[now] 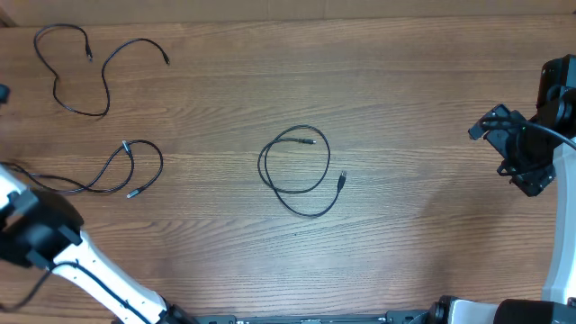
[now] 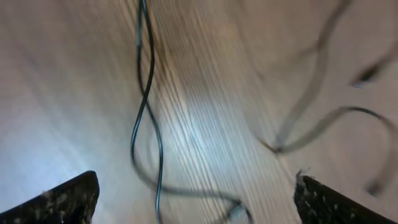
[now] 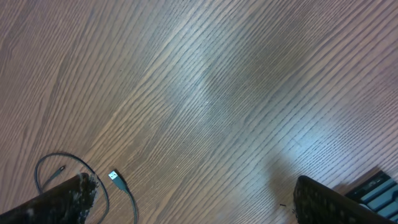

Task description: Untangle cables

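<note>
Three thin black cables lie apart on the wooden table. One snakes at the far left [image 1: 81,76], one lies at mid left [image 1: 130,171], and one forms a loose loop in the centre [image 1: 297,171]. My left gripper [image 2: 196,205] is open high over a cable [image 2: 146,112], which runs between its fingers in a blurred view without touching them. My right gripper [image 1: 506,155] hovers open at the right side of the table with nothing in it. In the right wrist view that gripper [image 3: 199,199] stands over bare wood, and the centre cable's plug [image 3: 115,177] shows at the lower left.
The left arm [image 1: 36,232] reaches in from the bottom-left corner. The right arm's base [image 1: 558,99] stands at the right edge. The brown wooden tabletop [image 1: 405,90] fills the view.
</note>
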Motion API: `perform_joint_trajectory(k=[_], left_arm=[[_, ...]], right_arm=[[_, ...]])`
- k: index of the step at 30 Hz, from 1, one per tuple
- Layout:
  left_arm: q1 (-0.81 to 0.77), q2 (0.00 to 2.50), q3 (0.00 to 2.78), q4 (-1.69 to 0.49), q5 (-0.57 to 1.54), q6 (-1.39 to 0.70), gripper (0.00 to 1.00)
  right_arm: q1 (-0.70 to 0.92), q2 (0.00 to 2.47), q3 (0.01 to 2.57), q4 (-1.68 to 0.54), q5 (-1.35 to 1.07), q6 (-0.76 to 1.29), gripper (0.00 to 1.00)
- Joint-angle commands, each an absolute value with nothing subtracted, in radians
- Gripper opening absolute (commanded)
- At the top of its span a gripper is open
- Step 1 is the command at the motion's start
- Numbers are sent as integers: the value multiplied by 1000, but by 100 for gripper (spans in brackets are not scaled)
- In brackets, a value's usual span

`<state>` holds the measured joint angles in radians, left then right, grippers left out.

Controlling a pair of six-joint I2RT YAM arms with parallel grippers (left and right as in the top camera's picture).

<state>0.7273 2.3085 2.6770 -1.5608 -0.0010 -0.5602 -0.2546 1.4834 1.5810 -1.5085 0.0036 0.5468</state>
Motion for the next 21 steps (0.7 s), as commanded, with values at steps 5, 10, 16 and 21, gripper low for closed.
perform_joint_trajectory(k=[5, 10, 16, 21], left_arm=[[734, 2078, 2694, -1690, 36, -569, 100], [737, 1964, 2637, -1690, 32, -483, 100], [774, 1814, 2504, -1690, 27, -486, 100], [781, 1659, 2248, -1690, 23, -515, 100]], right_arm=[[-257, 1482, 1590, -1505, 7, 550, 100], [-257, 1482, 1590, -1505, 7, 550, 100], [-257, 1481, 1590, -1505, 7, 550, 100], [-257, 1482, 1590, -1505, 7, 550, 100]])
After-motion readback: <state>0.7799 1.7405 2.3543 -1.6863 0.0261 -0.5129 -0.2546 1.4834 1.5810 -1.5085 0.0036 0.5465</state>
